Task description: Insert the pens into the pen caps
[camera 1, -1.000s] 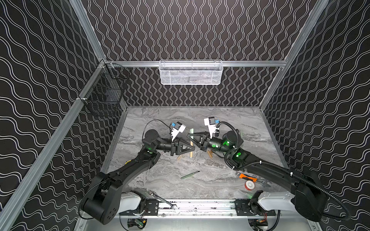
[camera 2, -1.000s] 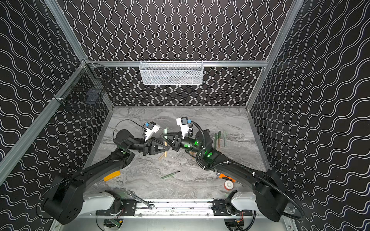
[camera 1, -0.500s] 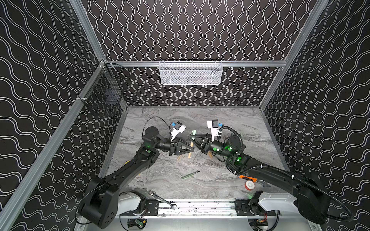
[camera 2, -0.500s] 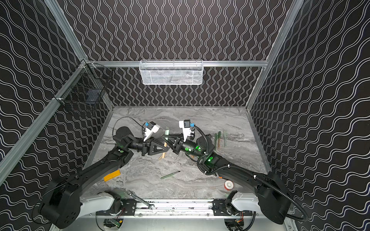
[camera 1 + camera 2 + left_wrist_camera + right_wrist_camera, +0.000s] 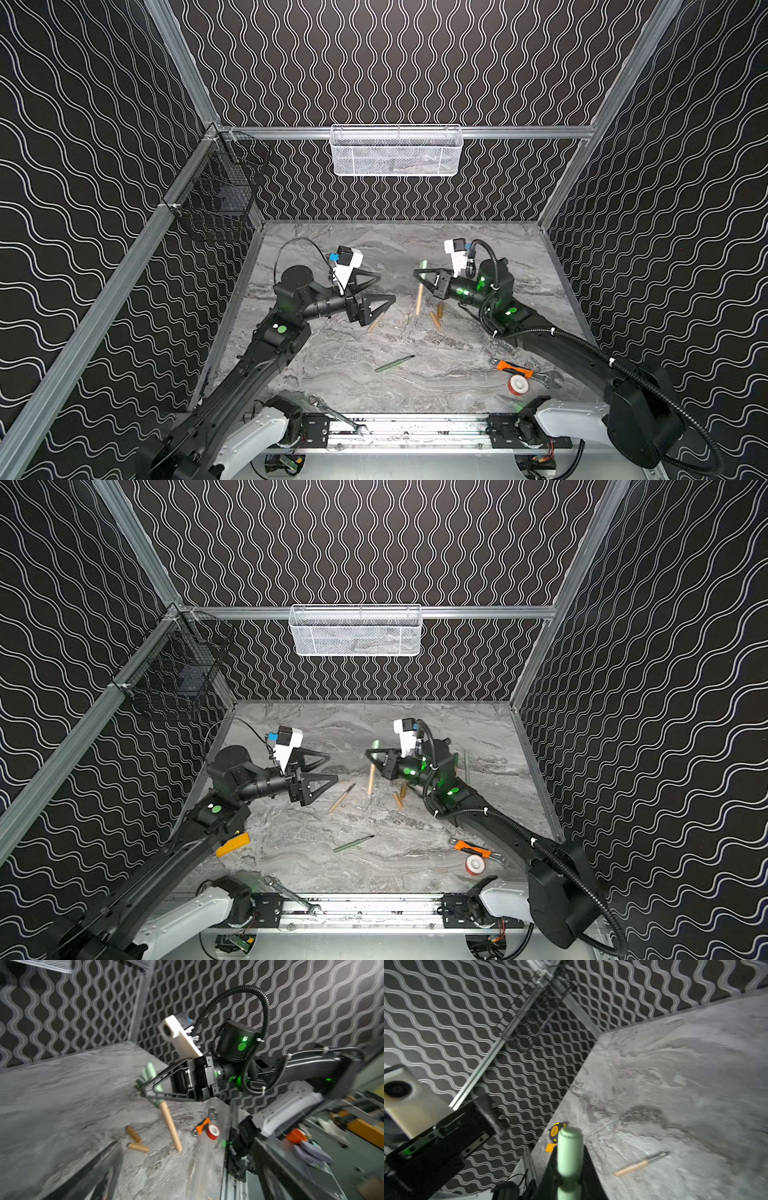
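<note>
**Entry 1: right gripper (image 5: 419,275).** Just right of centre in both top views. Clamped tight on the green cap (image 5: 422,265). A pen (image 5: 419,299) with a tan barrel hangs down from the cap's mouth. Its lower end is clear of the table (image 5: 478,245).

**Entry 2: left gripper (image 5: 333,766).** Left of centre, well apart from the right one. Jaws spread wide, nothing between them.

**Entry 3: loose stock.**
- Tan pen (image 5: 343,798), lying just below and right of the left gripper.
- Green pen (image 5: 353,843), lower centre.
- Two tan caps (image 5: 398,800), close together just under the right gripper.

**Entry 4: step.** I judge one pen-and-cap pair joined and carried by its cap alone.
- The right arm needs a bare patch of table to lay the pair flat.
- My left arm's nearest work is the tan pen. I would grip it mid-barrel, leave the dark tip free, and aim it square at a cap's mouth.

**Entry 5: not legible.**
- How deep the pen sits in the cap: the jaws cover the joint.
- Thin green sticks (image 5: 466,766) behind the right arm, right of centre: too small to call, likely pens.
- Remaining caps: none found beyond the two tan ones.
- Both wrist views are smeared by motion.
</note>
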